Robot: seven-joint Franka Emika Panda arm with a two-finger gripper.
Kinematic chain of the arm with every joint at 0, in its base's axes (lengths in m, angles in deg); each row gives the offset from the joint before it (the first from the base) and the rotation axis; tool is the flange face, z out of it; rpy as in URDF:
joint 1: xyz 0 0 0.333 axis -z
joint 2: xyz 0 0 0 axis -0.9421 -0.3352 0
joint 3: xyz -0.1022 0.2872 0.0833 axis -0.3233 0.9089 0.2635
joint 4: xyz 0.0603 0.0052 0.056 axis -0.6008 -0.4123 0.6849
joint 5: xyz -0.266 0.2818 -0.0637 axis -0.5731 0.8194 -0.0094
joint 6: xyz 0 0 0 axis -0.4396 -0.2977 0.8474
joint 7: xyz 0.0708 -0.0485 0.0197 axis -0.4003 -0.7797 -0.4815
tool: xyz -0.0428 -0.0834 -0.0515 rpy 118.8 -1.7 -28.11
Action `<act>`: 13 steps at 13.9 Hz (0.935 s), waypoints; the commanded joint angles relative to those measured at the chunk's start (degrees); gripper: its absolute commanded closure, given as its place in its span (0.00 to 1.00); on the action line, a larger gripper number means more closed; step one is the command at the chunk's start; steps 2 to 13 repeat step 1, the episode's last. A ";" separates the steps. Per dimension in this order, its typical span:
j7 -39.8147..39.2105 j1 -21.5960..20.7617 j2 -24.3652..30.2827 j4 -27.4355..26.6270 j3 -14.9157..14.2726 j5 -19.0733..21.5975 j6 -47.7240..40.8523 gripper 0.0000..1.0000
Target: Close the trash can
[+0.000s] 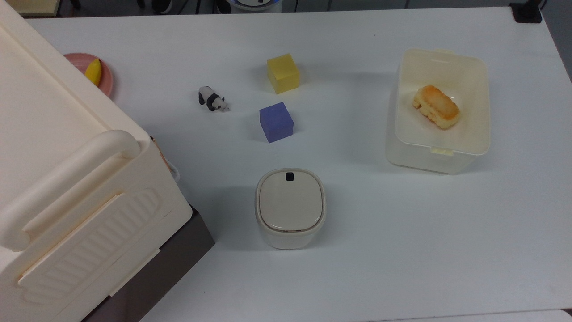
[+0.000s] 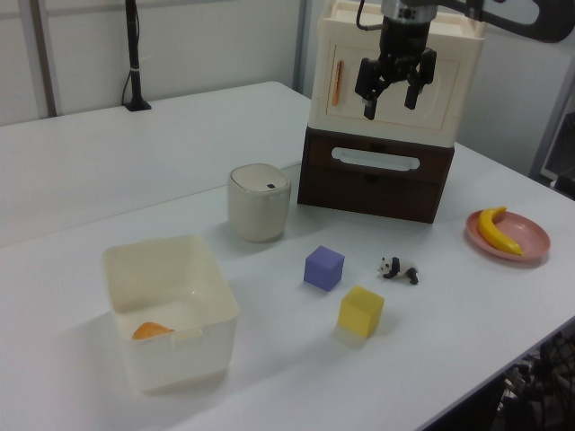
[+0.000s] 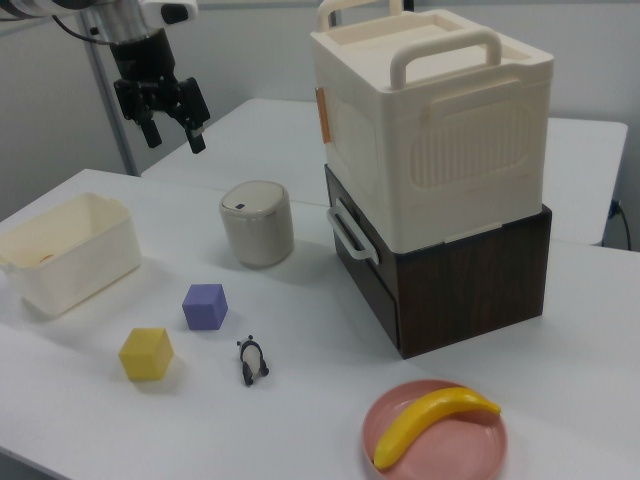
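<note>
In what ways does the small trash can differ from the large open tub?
The trash can is small and rounded, with its lid shut flat; the tub is larger, rectangular and open on top. The tub holds a piece of bread; the trash can's inside is hidden. Both are cream and stand upright on the table.

Open air above the trash can (image 1: 290, 206); handled box (image 1: 67, 179) stands near its side

- The big cream box (image 1: 67, 179) with a handle runs off the top view's left and bottom edges.
- That box hides part of the pink plate (image 1: 105, 80) and the banana (image 1: 93, 71) in the top view.
- In the left view the tub (image 2: 171, 305) wall hides most of the bread (image 2: 151, 330).
- The arm above the pincer (image 2: 393, 85) is cut off by the left view's top edge.
</note>
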 commanded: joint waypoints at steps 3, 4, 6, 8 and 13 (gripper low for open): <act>-0.93 -0.11 1.74 -2.57 -0.17 0.02 0.09 0.00; -0.93 -0.11 1.74 -2.57 -0.17 0.02 0.09 0.00; -0.93 -0.11 1.74 -2.57 -0.17 0.02 0.09 0.00; -0.93 -0.11 1.74 -2.57 -0.17 0.02 0.09 0.00; -0.93 -0.11 1.74 -2.57 -0.17 0.02 0.09 0.00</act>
